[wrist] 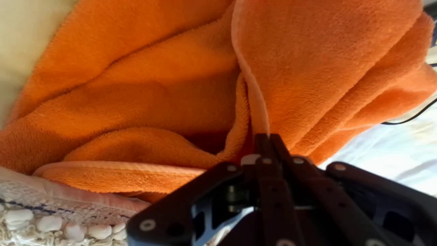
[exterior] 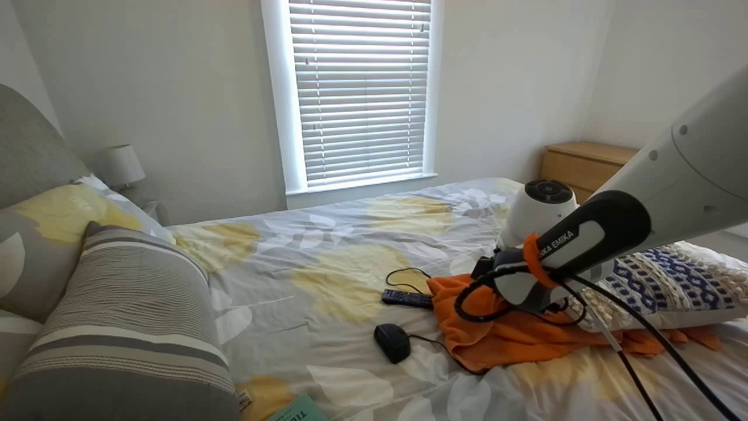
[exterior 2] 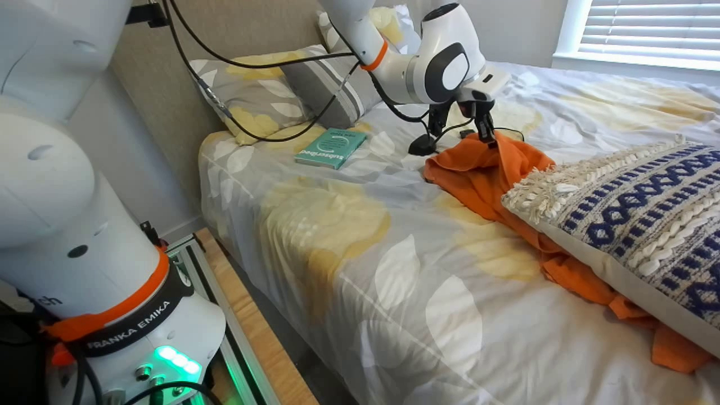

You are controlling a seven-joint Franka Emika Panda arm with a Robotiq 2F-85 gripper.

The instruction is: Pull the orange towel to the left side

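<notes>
Gripper (wrist: pixel 268 136): fingers drawn together, tips appear to pinch a hem fold of the orange towel (exterior 2: pixel 478 183). Towel loc.: bunched right of ctr. in both ext. views; tail runs to lower right along the patterned cushion (exterior 2: pixel 647 214), apparently partly under it; amt. beneath not visible.

Step, as I judge: pull to left, taken as twd. frame left in the ext. views. Rec.: keep the pinch firm, raise the fold a little, then draw slow & level so the trapped part slides out w/o dragging the cushion. If hem creeps from the tips, stop & regrip deeper. Obstr.: mouse (exterior: pixel 392 343) lies just left of towel; its cord (exterior: pixel 432 340) runs to the towel's lower edge, snag risk. Remote (exterior: pixel 407 298) meets towel's left edge, touching or tucked under can't tell; could get swept along. Pass above both.

Count: gripper 1; towel 1; patterned cushion 1; mouse 1; remote 1; book (exterior 2: pixel 331 148) 1, upper ctr.; striped cushion (exterior: pixel 134 316) 1; floral pillows (exterior 2: pixel 242 84) min. 2; lamp (exterior: pixel 123 165) 1; window (exterior: pixel 362 93) 1; drawer chest (exterior: pixel 572 166) 1.
</notes>
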